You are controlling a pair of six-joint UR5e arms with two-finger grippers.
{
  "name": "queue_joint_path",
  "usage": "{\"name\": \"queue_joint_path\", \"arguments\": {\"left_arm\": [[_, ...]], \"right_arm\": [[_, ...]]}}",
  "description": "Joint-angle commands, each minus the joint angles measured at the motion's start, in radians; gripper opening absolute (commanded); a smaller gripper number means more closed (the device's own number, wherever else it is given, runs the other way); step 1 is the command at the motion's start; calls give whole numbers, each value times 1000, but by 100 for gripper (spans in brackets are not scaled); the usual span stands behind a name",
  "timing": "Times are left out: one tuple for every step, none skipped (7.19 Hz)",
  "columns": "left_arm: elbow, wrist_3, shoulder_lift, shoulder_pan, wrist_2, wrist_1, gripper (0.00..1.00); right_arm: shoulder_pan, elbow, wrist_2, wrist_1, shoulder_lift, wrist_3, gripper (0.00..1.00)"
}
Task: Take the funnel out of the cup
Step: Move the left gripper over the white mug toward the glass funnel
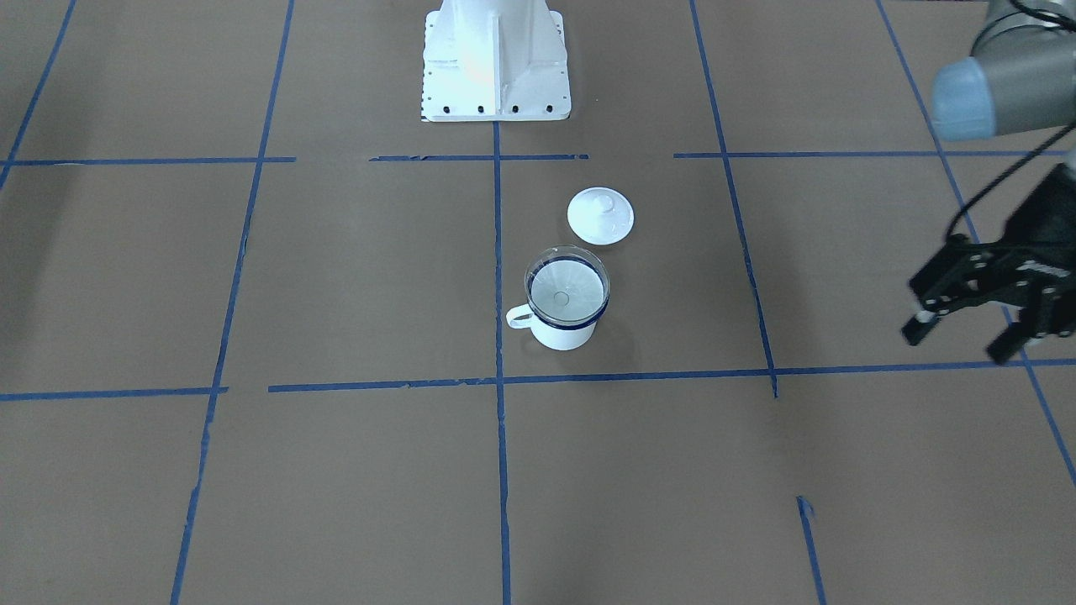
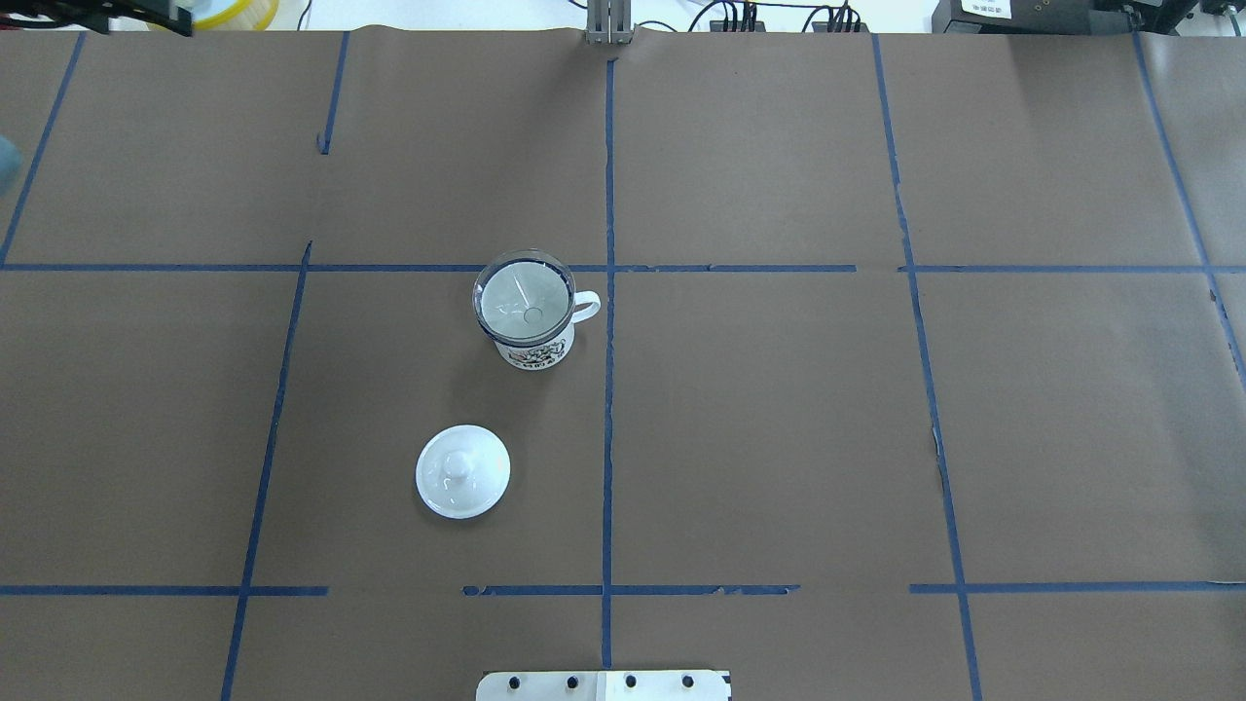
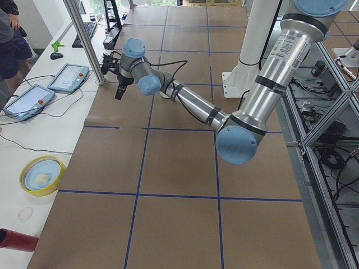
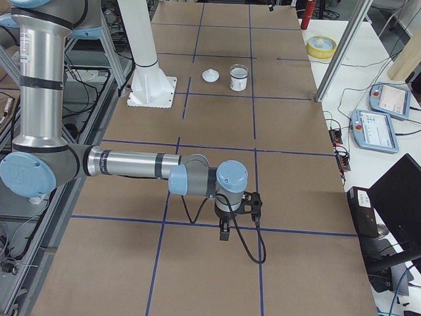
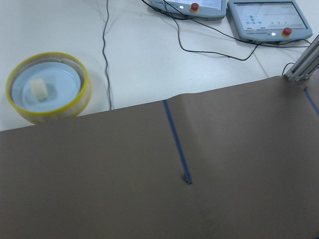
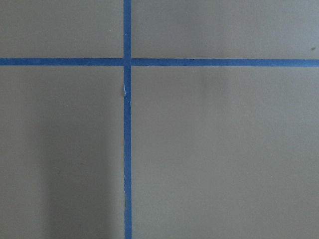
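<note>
The clear funnel (image 1: 567,286) sits in the white cup (image 1: 565,332) with the dark blue rim, its handle towards the view's left. Both also show in the overhead view, the funnel (image 2: 523,297) resting in the cup (image 2: 531,351), and small in the exterior right view (image 4: 239,78). My left gripper (image 1: 962,336) is open and empty, far to the side of the cup near the table's edge. My right gripper (image 4: 225,230) points down over bare table far from the cup; it is open.
A white round knobbed lid (image 1: 600,216) lies on the table next to the cup, towards the robot's base (image 1: 496,59). A yellow-rimmed dish (image 5: 47,87) and two control tablets (image 5: 271,20) lie beyond the table's edge.
</note>
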Motion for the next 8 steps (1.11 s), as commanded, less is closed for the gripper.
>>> {"name": "queue_joint_path", "arguments": {"left_arm": [[-3,-291,-227,166,48,309,100],[29,-420,-303,224,49,366,100],[106,-488,-395,270,54,430,100],[192,-521,-459,312,55,455,100],[254,-559,-485,367,69,456,100],[309,-593,-510,414,94,456,98],[331,-599,-516,436,111,454,92],[333,-599,-511,455,129,453,87]], "right_arm": [[0,0,0,0,0,0,100],[0,0,0,0,0,0,100],[0,0,0,0,0,0,100],[0,0,0,0,0,0,100],[0,0,0,0,0,0,100],[0,0,0,0,0,0,100],[0,0,0,0,0,0,100],[0,0,0,0,0,0,100]]}}
